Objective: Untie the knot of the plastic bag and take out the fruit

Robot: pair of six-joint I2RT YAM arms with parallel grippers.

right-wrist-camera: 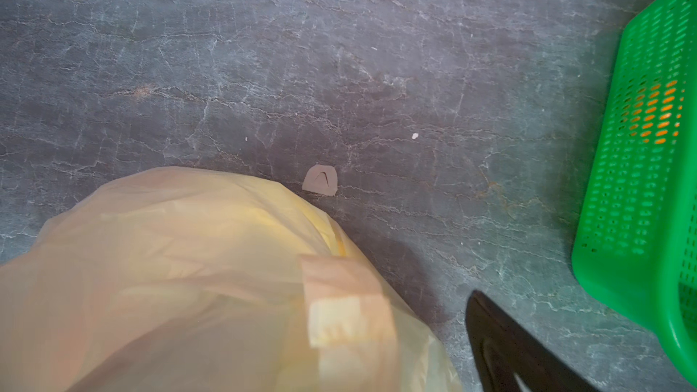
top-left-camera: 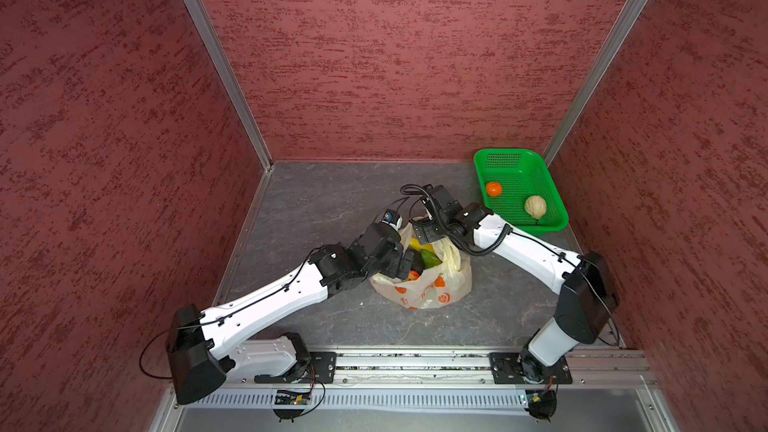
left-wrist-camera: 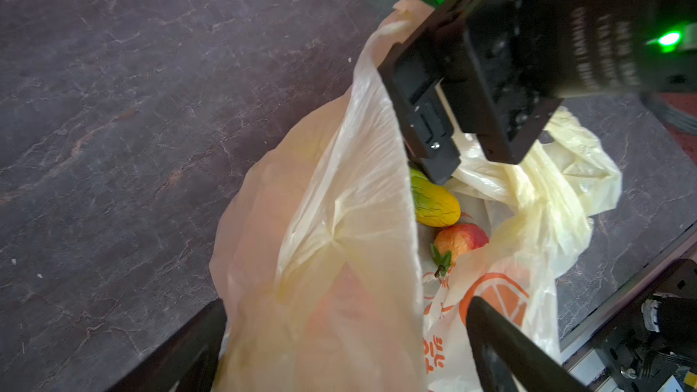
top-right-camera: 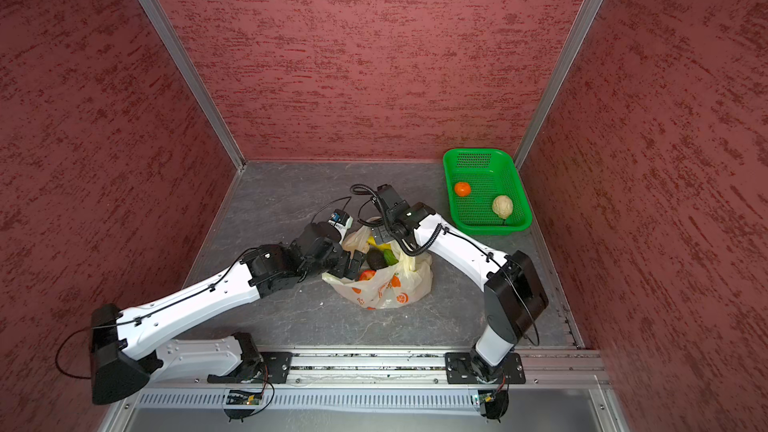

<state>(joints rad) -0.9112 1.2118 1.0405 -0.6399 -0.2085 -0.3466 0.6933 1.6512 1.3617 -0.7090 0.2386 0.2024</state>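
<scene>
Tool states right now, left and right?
Left tool: open, straddling the plastic bag wall, holding nothing.
Right tool: open at the bag's mouth, holding nothing.

Green mesh basket (top-left-camera: 519, 176) (top-right-camera: 486, 176) sat in the far right corner of the grey veined tabletop (top-left-camera: 324, 209). Red textured walls (top-left-camera: 395, 56) stood on three sides, with aluminium posts (top-left-camera: 220, 60) at the back corners. A small pale scrap (right-wrist-camera: 320, 179) lay flat on the tabletop, a white speck (right-wrist-camera: 415, 136) near it.

Soft even light, faint shadows, wide-angle bending at edges, plastic bag (right-wrist-camera: 169, 258) blurry up close.
</scene>
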